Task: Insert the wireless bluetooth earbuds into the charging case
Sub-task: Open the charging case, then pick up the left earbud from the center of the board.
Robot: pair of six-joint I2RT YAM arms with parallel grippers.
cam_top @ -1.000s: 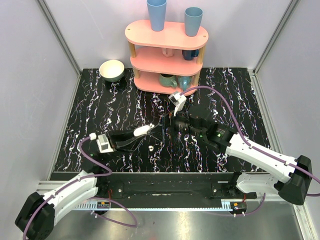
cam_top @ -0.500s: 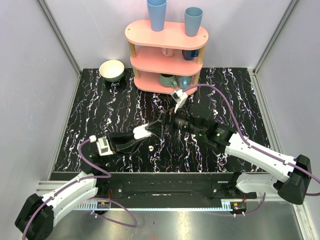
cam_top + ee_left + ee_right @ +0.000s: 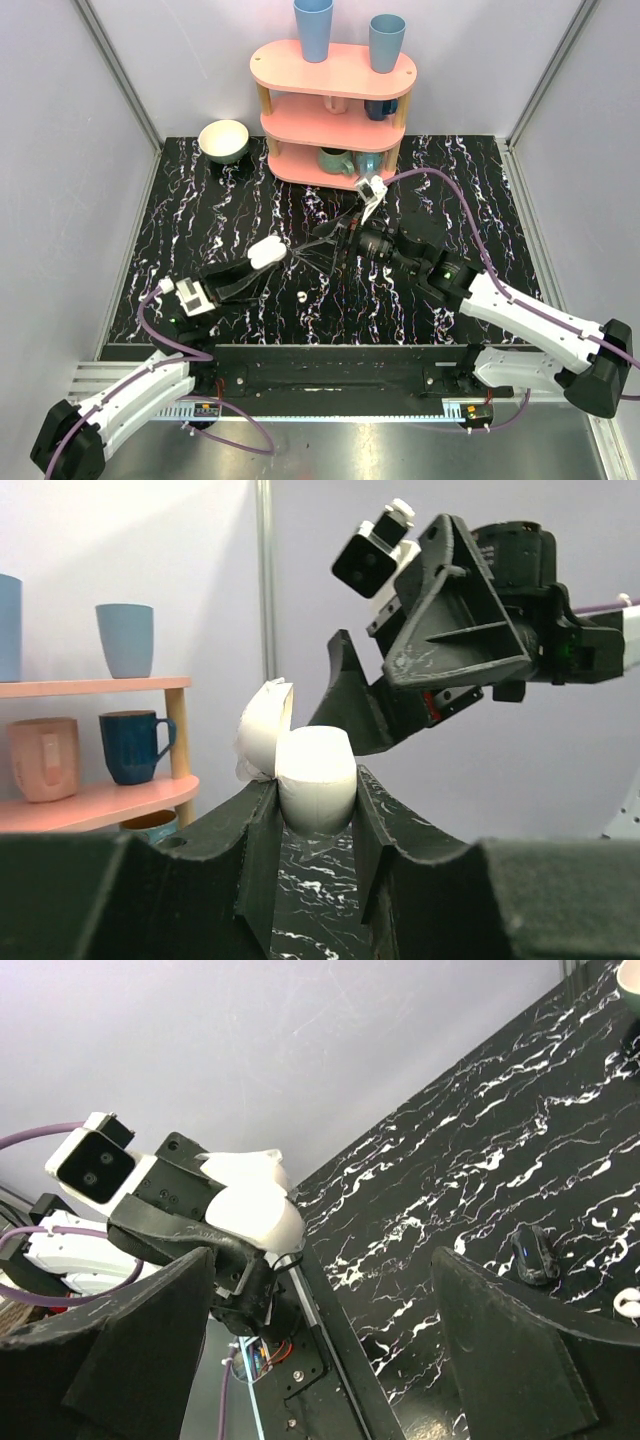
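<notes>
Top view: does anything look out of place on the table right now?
One earbud lies loose on the table, near the open charging case held by the left gripper. The right gripper stands open and empty. I cannot see a second earbud.

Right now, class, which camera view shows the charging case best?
The left wrist view: the charging case sits close up at centre, lid open, pinched in the left claw. The top external view shows it as a small white blob; the right wrist view shows it farther off, partly hidden by the claw.
</notes>
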